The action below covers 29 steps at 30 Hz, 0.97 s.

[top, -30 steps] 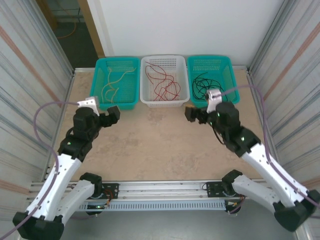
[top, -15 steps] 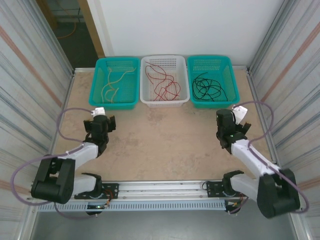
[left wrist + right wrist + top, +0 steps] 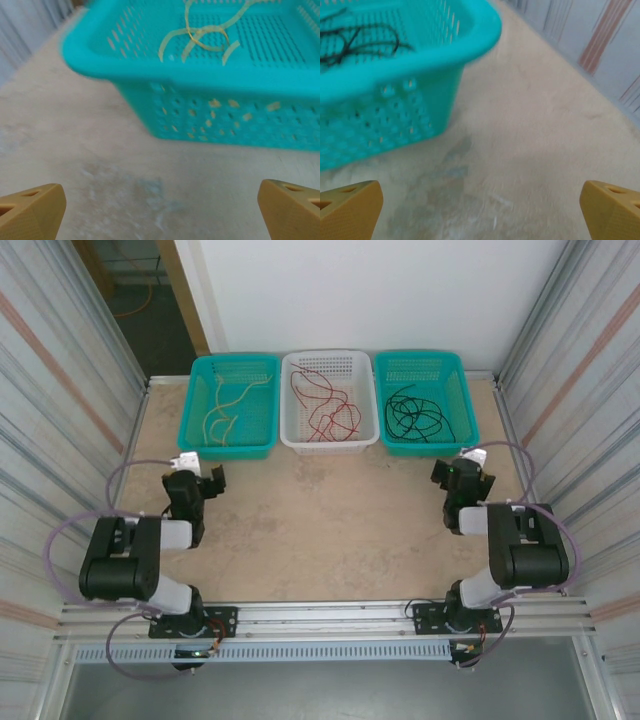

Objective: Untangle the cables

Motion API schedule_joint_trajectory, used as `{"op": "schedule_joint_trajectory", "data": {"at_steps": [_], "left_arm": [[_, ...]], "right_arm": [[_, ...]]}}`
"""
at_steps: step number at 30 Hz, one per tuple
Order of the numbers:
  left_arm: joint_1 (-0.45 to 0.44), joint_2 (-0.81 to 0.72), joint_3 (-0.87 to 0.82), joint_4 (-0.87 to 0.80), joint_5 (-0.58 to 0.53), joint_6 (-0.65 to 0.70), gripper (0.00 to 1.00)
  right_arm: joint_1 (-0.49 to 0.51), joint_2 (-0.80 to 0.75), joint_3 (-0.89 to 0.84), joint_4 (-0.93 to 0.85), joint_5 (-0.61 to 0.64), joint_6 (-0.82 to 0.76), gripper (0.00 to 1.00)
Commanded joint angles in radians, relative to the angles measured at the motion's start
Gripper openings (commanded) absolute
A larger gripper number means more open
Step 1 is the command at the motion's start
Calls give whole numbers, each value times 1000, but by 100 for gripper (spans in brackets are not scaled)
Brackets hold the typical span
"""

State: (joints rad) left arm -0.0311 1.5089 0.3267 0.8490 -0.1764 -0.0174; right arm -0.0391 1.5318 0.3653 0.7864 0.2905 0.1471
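Three colours of cables are seen sorted into baskets; left tool and right tool are spread wide, empty, best parked well clear.

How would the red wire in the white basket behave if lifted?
Probably floppy: the red cable lies in loose curls. Likely light, being so thin. Its loops might snag on themselves or the perforated white basket.
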Motion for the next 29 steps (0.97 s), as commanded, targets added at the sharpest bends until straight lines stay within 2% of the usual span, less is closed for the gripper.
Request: {"op": "schedule_joint_trajectory", "data": {"at_steps": [1,3,5,7,22,23,24,26,29], "left_arm": [[-5,22,50,47,13,39,99],[-6,-5,61,-27,28,29,99],[-13,8,54,16,13,40,99],[-22,-1,62,-22,1,44,99],[-26,5,71,-28,2,49,99],[-24,6,73,-32,20,54,99],[-16,7,79,-39,67,66,99],[11,5,100,-84,214,91,99],[12,2,93,-74,219,91,99]], "right_arm": [[20,31,25,84,-168,-46,99],[1,6,35,21,-196,-26,99],[16,14,31,42,-168,-36,99],[17,10,27,48,-169,-38,99],[11,28,55,9,-189,-37,99],[-6,27,61,-2,-246,-41,99],[-3,25,67,-23,-253,-45,99],[-2,17,52,1,-253,-47,99],[3,9,41,17,-248,-52,99]]}}
